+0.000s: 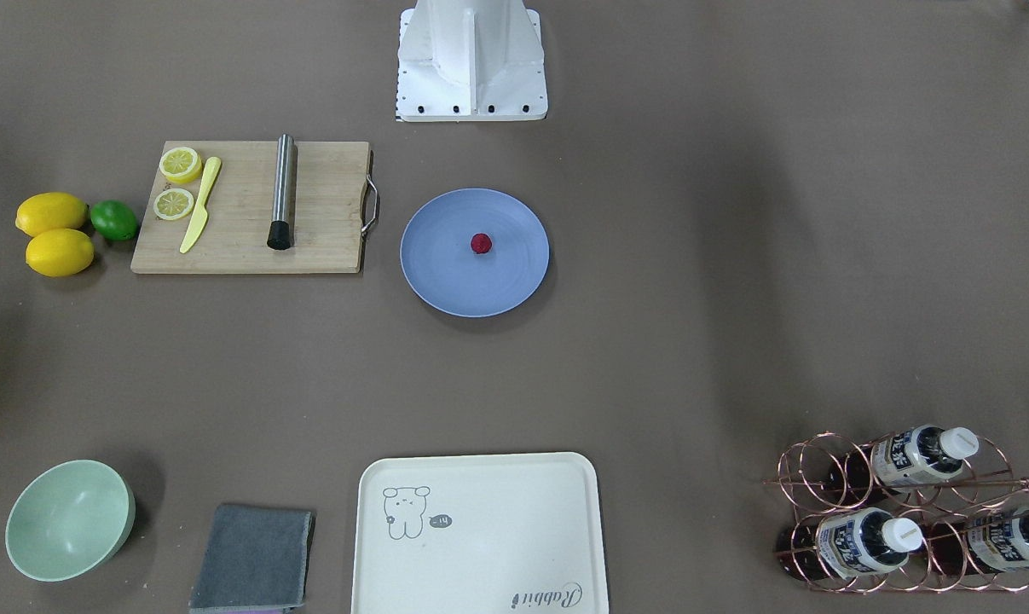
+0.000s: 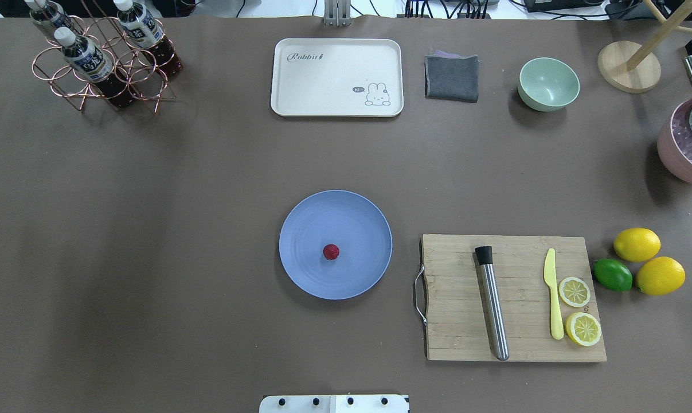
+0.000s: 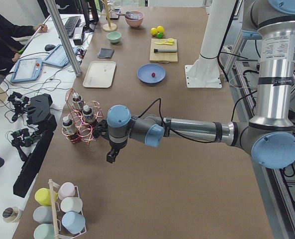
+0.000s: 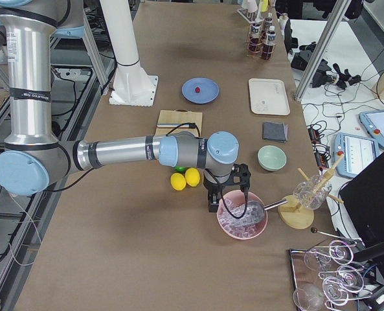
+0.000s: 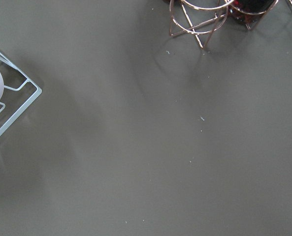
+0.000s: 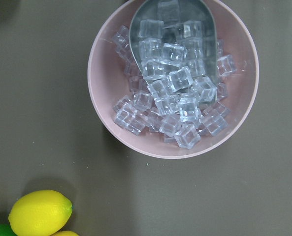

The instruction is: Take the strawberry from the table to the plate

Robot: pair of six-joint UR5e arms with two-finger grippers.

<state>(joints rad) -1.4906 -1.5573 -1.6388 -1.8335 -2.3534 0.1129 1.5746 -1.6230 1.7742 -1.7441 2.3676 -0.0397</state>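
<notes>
Sitting on plate point(image 2: 300, 275), strawberry point(image 2: 331, 252) well apart from left hand point(image 3: 110, 158), right hand point(image 4: 213, 206); grips: both open.

The strawberry point(image 2: 331, 252) lies near the middle of the plate point(image 2: 346, 213), which sits at the centre of the table point(image 2: 151, 229), straight ahead of the robot's base point(image 2: 334, 404). Just to the robot's right of the plate lies a cutting board point(image 2: 454, 269) carrying a muddler point(image 2: 493, 307), a knife point(image 2: 552, 295) and two lemon slices point(image 2: 574, 291). Right of the board, a lime point(image 2: 612, 274) sits beside two lemons point(image 2: 636, 244). Along the far edge, from the robot's left to right, stand a bottle rack point(image 2: 102, 86), tray point(image 2: 337, 77), folded cloth point(image 2: 452, 77), bowl point(image 2: 548, 84) and ice bowl point(image 2: 681, 152).
</notes>
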